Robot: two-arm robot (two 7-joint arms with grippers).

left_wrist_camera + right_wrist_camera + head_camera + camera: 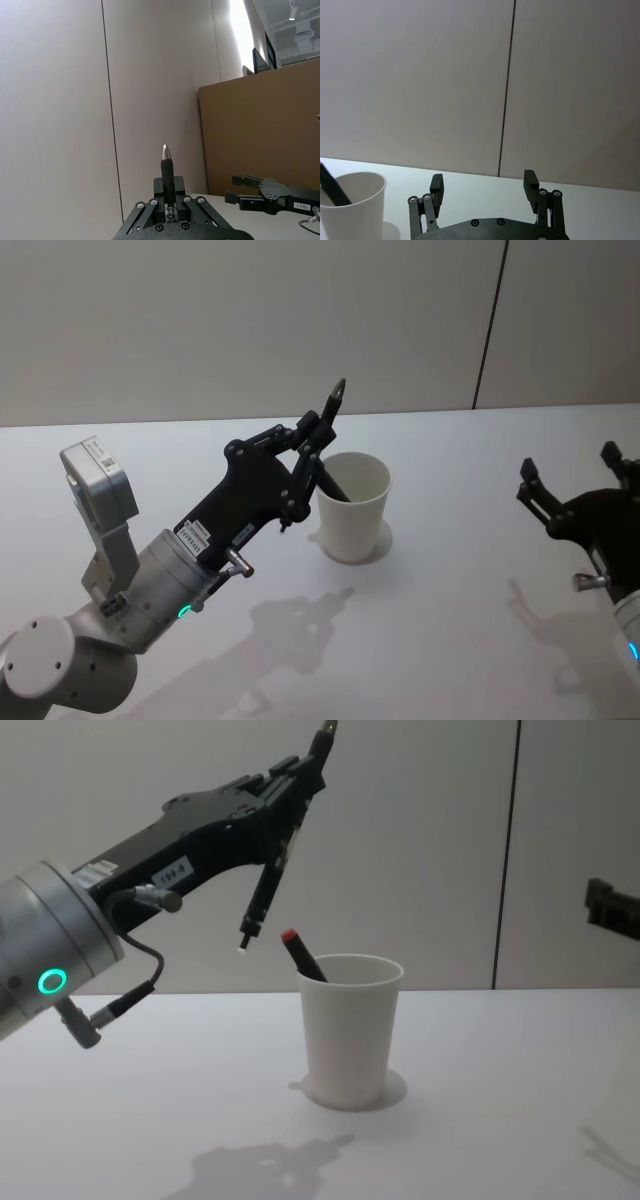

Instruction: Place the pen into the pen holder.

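As seen from the head, clamped in the left claw (312,440): a slim dark pen (338,396) with a pointed metal tip. Gripped not far below that tip. Held in the air just beside the left rim of a plain white paper cup (352,530), not inside it. Tip uppermost, long axis tilted toward the cup side. Leaning inside the cup, a second pen (334,487), also dark. Under the cup, a white counter (450,640). Well off to the right, the right claw (568,466), spread and grasping nothing.

From the left wrist: pen (167,175) pinched dead centre between the fingers (159,189), black barrel, silvery tip sticking out past the fingertips. Farther off, the right claw (241,190), gaping.

From the right wrist: right claw (483,182) wide apart, bare between the fingers. Beyond it, the cup (355,215), with the second pen (334,190) slanting out over the rim.

From the chest: left claw (300,770) high, above and left of the cup (350,1040). Pen (262,895) steeply tilted, tip topmost and leaning right. Thin lower length hanging down-left to a pale end, slightly above rim level, left of the cup, touching nothing. Second pen (300,955) red-ended, leaning left out of the cup.
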